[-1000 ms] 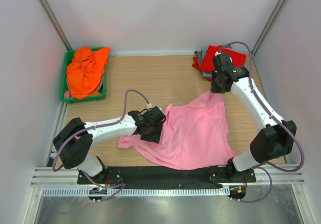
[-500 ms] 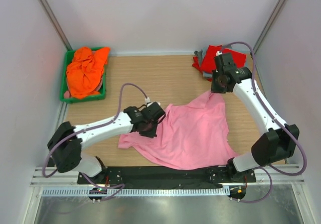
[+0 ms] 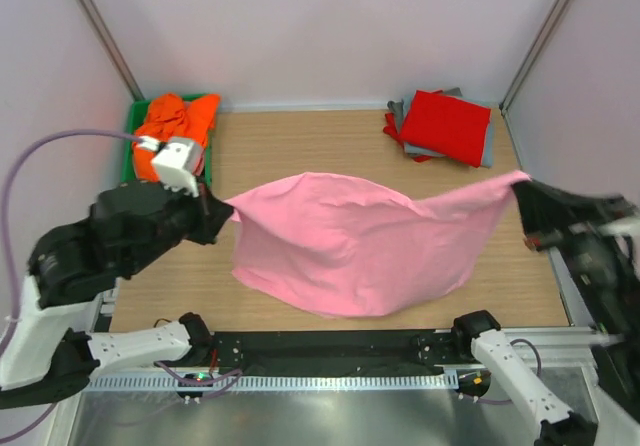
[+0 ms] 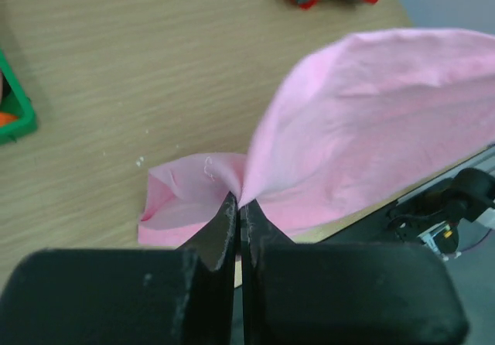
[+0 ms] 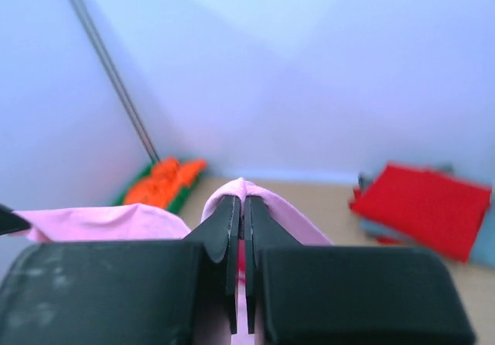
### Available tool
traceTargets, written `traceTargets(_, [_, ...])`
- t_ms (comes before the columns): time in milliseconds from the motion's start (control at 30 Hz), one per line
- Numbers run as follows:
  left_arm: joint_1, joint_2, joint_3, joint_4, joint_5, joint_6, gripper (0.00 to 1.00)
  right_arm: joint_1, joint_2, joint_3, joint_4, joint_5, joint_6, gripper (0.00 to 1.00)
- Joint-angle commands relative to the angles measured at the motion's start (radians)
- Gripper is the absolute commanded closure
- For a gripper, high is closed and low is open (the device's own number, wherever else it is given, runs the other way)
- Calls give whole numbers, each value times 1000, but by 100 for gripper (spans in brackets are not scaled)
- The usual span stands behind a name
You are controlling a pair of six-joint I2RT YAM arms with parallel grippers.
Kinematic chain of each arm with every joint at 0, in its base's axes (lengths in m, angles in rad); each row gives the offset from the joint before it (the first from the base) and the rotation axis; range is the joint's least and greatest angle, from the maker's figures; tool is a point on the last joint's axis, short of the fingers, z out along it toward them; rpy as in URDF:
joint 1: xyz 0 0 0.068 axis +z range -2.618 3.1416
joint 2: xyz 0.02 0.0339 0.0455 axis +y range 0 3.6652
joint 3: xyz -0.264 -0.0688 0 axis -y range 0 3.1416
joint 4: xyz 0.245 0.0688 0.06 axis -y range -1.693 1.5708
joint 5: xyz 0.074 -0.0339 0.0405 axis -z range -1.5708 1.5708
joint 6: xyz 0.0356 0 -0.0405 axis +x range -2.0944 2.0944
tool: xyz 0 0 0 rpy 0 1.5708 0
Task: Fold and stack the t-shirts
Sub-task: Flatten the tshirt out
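Observation:
The light pink t-shirt hangs stretched in the air between both grippers, high above the wooden table. My left gripper is shut on its left corner; the left wrist view shows the cloth pinched at the fingertips. My right gripper is shut on its right corner, with the cloth draped over the tips. A folded red t-shirt lies on a grey one at the far right. The orange t-shirt lies crumpled in the bin.
A green bin stands at the far left corner and holds the orange shirt. Grey walls and metal posts enclose the table. The black base rail runs along the near edge.
Both arms have lifted sharply and pulled apart. The pink shirt, which lay on the table, now hangs spread in the air between them.

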Motion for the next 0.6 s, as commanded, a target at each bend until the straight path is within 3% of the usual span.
traceTargets(0, [-4,-63,112,-80,-2,163,100,-2,-121,54,93,-36,-60,99])
traceTargets(167, [11,-193,149,61,234,317,100,-2,-255,147,151,91,-111,99])
traceTargets(333, [145,-360,112,261,403,467,100,-2,-235,307,125,195,-174,99])
traceTargets(567, [194,-278,238,259,478,516,100,-1,-94,393,173,178,-229,99])
